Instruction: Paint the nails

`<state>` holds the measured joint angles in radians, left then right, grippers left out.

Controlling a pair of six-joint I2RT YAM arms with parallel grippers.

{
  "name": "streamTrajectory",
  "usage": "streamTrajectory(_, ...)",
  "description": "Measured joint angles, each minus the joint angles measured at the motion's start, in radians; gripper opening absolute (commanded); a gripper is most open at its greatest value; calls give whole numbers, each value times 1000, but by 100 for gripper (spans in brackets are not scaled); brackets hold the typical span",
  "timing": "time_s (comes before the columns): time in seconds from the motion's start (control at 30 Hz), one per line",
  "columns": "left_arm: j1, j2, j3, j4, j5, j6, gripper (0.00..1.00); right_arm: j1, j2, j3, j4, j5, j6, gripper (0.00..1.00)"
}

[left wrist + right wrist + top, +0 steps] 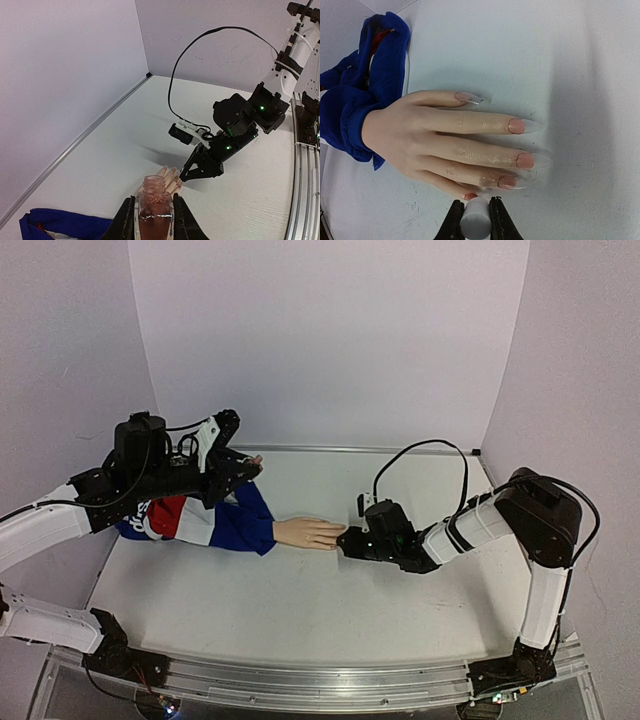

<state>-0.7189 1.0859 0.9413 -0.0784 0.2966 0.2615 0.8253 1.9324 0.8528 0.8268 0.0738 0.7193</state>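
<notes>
A pale peach mannequin hand (305, 532) with a blue, red and white sleeve (215, 520) lies flat on the table, fingers pointing right. Its nails (517, 126) show pink with long clear tips. My right gripper (475, 220) is shut on a white cap (476, 219), its end right over the little finger's nail (470, 196); the brush under it is hidden. It shows in the top view (350, 540) at the fingertips. My left gripper (152, 217) is shut on an open pink bottle (154, 207), held above the sleeve (245, 465).
White walls close the table on the left, back and right. A metal rail (300, 685) runs along the near edge. A black cable (420, 455) loops above my right wrist.
</notes>
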Motion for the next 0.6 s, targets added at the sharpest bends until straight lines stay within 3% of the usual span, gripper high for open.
streamTrajectory(0.6,0,0,0,0,0,0,0,0,0,0,-8,36,1,0)
